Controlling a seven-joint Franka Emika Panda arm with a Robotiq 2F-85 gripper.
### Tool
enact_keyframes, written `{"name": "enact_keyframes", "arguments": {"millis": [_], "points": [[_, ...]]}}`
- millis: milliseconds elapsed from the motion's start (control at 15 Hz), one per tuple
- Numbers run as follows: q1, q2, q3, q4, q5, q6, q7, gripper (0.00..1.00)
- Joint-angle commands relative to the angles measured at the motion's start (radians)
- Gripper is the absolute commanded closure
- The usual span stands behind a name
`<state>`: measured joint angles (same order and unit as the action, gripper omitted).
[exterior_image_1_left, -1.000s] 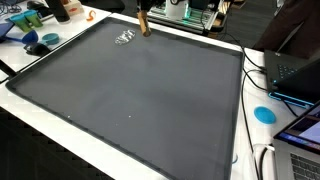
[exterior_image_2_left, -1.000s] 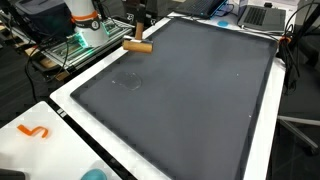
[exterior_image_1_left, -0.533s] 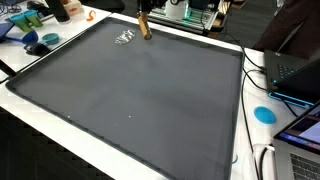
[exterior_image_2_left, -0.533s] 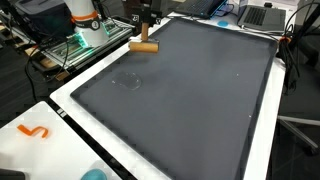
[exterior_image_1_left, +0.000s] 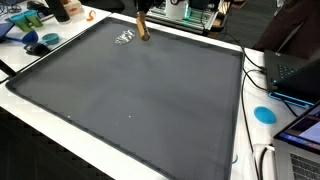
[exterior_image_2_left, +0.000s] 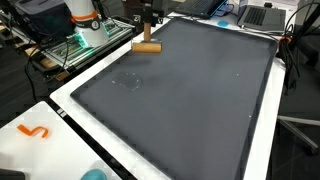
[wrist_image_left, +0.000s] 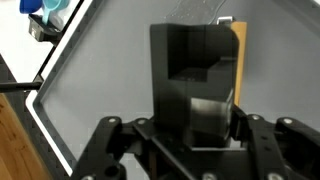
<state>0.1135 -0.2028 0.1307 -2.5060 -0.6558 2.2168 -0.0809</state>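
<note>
My gripper (exterior_image_1_left: 142, 20) (exterior_image_2_left: 147, 30) is near the far edge of a large dark grey mat (exterior_image_1_left: 140, 95) (exterior_image_2_left: 190, 90) on a white table. It is shut on the handle of a wooden roller, which hangs at or just above the mat. In the wrist view the gripper's black fingers hold the handle, with the wooden roller along their right side. A small clear, shiny flat piece lies on the mat close to the roller.
Blue items (exterior_image_1_left: 40, 42) and clutter sit on the table beyond a mat corner. A blue disc (exterior_image_1_left: 264, 114), laptops (exterior_image_1_left: 292, 72) (exterior_image_2_left: 262, 14) and cables lie beside the mat. An orange squiggle (exterior_image_2_left: 33, 131) is on the white table. The robot base (exterior_image_2_left: 85, 22) stands nearby.
The gripper and the roller have shifted a little inward over the mat, away from its robot-side edge. Nothing else moved.
</note>
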Motion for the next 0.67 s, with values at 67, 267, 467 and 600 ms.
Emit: {"name": "enact_keyframes", "arguments": {"millis": [67,267,467,600], "points": [[-0.007,-0.011,-0.013,0.012,0.007,0.004,-0.021,0.75],[-0.01,-0.011,-0.019,0.021,0.016,-0.003,-0.031,0.75],[-0.016,-0.014,-0.028,0.028,0.022,-0.009,-0.038,0.75],[-0.02,-0.011,-0.036,0.035,0.028,-0.011,-0.046,0.75]]}}
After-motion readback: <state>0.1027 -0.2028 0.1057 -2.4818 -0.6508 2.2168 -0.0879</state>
